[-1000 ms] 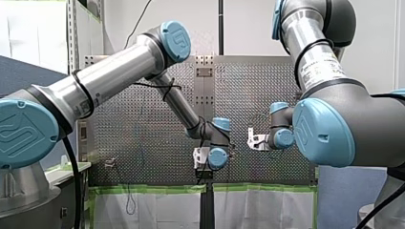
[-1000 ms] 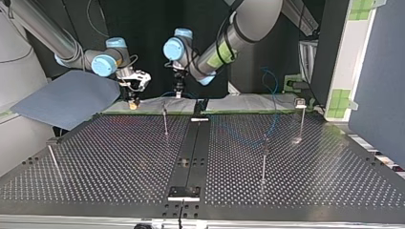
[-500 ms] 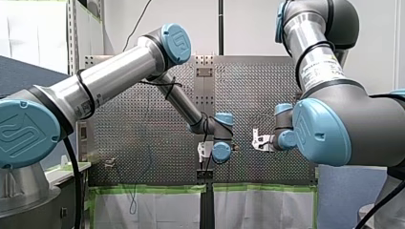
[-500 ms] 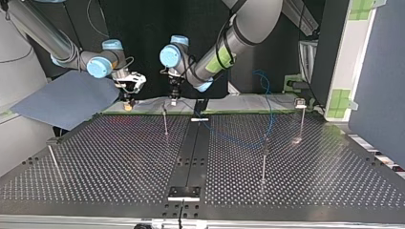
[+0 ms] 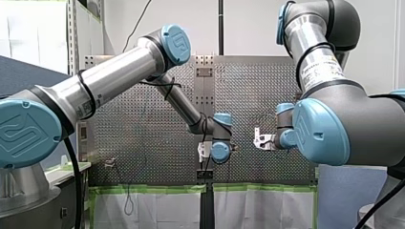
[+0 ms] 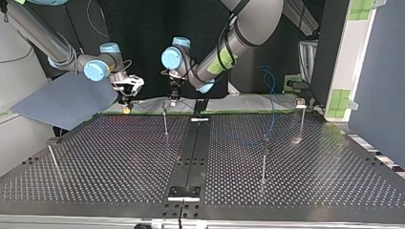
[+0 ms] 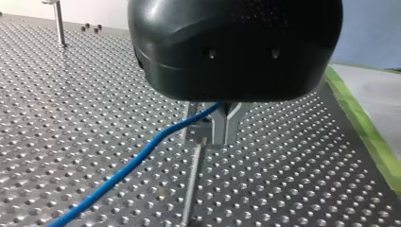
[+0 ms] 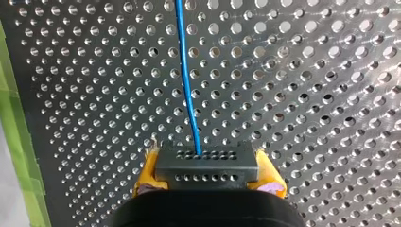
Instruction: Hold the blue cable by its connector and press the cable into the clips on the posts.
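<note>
Clamping the black connector [image 8: 206, 165] between the yellow pads [image 8: 147, 171] of my right gripper [image 8: 206, 156], one pad pressing on each end of the block. Leading the blue cable [image 8: 186, 80] out of the connector's forward face and straight ahead over the perforated table [image 8: 307, 94]. Keeping a strip of green tape [image 8: 12, 142] along the table's edge, off to one side of the gripper.

Closing my left gripper [image 7: 218, 120] around the same cable just under its black body (metal fingers [image 7: 228, 125] standing close together, cable coming out between them). Carrying the cable clear of the table from there, sloping down and away to one side. Hovering directly above a thin post [image 7: 191, 189]. Not telling from this view whether the cable is sitting in that post's clip. Leaving a second post [image 7: 59, 21] well apart, near the table's far edge.

In the top view, holding both grippers over the far edge of the table, near each other but not touching. Pointing my right gripper down at the view's left, its yellow tip close to the surface. Hanging my left gripper just beside it, above the top of the middle post [image 6: 165, 121]. Showing the cable again at the view's right, rising in a thin curve from near the top of the right-hand post [image 6: 264, 160].
</note>
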Controlling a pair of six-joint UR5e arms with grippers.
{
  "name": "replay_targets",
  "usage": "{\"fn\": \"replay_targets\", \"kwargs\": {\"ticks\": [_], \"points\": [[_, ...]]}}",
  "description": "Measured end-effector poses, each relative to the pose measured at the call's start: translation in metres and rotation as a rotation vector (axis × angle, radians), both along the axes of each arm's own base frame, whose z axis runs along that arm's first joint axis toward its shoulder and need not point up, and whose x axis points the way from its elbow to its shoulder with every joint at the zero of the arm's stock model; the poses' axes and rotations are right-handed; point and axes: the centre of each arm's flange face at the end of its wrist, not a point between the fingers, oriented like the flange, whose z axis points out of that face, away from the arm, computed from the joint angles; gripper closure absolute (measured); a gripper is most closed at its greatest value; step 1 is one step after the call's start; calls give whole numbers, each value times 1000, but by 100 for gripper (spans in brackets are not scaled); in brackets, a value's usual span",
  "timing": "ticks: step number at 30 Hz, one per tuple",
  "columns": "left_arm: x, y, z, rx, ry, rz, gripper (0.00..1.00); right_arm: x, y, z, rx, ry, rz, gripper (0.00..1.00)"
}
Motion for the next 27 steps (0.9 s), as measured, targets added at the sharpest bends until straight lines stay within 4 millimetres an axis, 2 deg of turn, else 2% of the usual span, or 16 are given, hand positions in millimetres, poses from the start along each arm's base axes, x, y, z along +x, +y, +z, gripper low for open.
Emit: {"fn": "replay_targets", "kwargs": {"ticks": [4,6,14,19,27], "points": [[3,5,-16,19,24,-5,100,2,-1,2,-6,0,11,100],[8,6,-16,17,23,-7,100,4,-2,2,-10,0,15,100],[30,-3,3,5,6,-21,100,3,-5,5,-16,-1,14,100],[30,-11,9,3,-1,-39,100,0,-7,5,-18,-1,9,100],[27,-13,9,12,6,-48,100,-1,-8,5,-20,-1,8,100]]}}
